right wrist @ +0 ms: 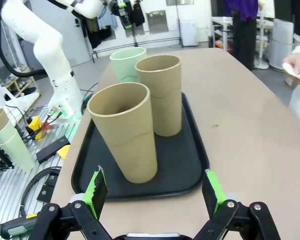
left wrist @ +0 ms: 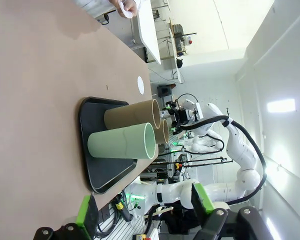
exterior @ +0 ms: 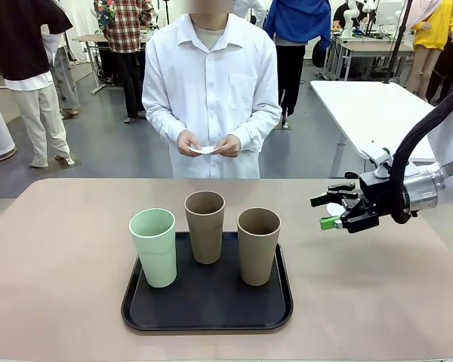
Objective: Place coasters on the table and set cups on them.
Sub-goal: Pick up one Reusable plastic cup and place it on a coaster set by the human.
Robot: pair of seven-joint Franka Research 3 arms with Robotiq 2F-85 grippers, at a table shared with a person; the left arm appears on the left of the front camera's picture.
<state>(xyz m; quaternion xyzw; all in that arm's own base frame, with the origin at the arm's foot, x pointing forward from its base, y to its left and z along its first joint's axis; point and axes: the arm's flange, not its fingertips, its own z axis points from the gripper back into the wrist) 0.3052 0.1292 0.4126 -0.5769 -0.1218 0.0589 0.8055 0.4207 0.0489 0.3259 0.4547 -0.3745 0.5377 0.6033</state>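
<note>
- Coasters [exterior: 204, 149]: a thin white piece, flat and limp, is held between both of the person's hands [exterior: 209, 145] at the far side of the worktop [exterior: 60, 286]. How many pieces it is cannot be told.
- A small white disc [left wrist: 140, 84] lies flat on the worktop beyond the tray, toward the right arm's end. Its edge is too small to read, so it is possibly a coaster.
- Cups: one mint cup [exterior: 154, 245] and two tan cups [exterior: 204, 226] [exterior: 258, 245] stand upright and close together on the black tray [exterior: 208, 317]. They are tall, tapered, matte and handleless, mouths up, long axis vertical.
- Judgement: no cup is yet on a coaster. The coasters must reach the worktop first, and they lie straight across from the robot, well apart from both hands.
- Right hand [exterior: 319, 213]: hovers above the worktop just right of the tray, fingers apart and empty, pointing sideways at the cups. The right-most tan cup is nearest it, which suits a side grasp.
- Left hand [left wrist: 141, 195]: green-padded fingers stand wide apart with nothing between them. It is set back from the tray's left end, the mint cup nearest.
- Tray: rigid, rounded corners, raised rim. Worktop: plain beige, matte.
</note>
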